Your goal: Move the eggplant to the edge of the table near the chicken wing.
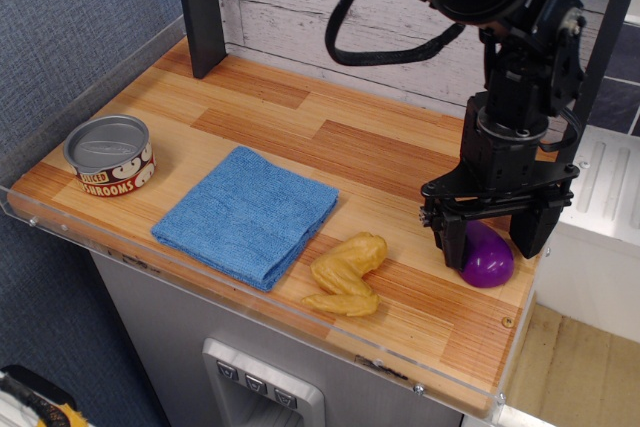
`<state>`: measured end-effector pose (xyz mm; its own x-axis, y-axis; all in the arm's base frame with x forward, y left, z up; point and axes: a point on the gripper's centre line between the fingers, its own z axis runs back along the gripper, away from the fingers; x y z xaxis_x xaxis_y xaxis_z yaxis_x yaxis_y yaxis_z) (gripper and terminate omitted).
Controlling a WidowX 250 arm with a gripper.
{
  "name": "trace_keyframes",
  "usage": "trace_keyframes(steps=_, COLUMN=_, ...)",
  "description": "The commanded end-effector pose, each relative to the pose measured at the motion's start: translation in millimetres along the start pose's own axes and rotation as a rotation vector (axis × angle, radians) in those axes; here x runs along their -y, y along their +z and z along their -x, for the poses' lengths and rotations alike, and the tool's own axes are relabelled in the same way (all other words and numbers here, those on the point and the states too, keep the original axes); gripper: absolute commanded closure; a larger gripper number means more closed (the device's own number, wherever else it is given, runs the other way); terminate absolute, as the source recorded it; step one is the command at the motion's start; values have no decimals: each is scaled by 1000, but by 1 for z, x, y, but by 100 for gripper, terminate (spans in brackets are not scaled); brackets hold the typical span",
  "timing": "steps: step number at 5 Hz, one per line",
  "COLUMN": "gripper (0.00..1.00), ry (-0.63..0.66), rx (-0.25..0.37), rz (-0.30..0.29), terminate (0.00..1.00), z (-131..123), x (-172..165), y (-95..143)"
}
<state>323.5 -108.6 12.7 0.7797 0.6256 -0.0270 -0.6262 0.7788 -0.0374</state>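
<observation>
Striped plank table, whitewashed board wall behind; claw spread apart astride eggplant.

Purple eggplant on table R of yellow chicken wing.

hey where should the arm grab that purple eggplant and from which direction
Grip the eggplant across its rounded purple body, coming straight down from above. It lies on the table near the right end, and its glossy, bulging shape probably slips least where it is widest. The gripper already hangs over it with jaws spread to either side, so closing there looks natural. The stem end is hidden.
</observation>
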Motion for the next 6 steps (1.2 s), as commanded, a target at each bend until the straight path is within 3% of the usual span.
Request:
trace_keyframes(steps=1, gripper=0, ry=-72, rx=116, rz=98, terminate=0, z=8, x=9, y=60)
trace_keyframes(steps=2, gripper=0, ry=-92, rx=160, rz=143, terminate=0, z=11, x=-2, y=88)
trace_keyframes(steps=3, gripper=0, ry=-110, rx=192, rz=104, terminate=0, z=3, x=-21, y=105)
trace_keyframes(steps=4, gripper=0, ry=-77, rx=227, rz=-5, terminate=0, z=-19, x=-60, y=120)
trace_keyframes(steps=6, gripper=0, ry=-146, rx=241, rz=-66, terminate=0, z=-71, x=-127, y=125)
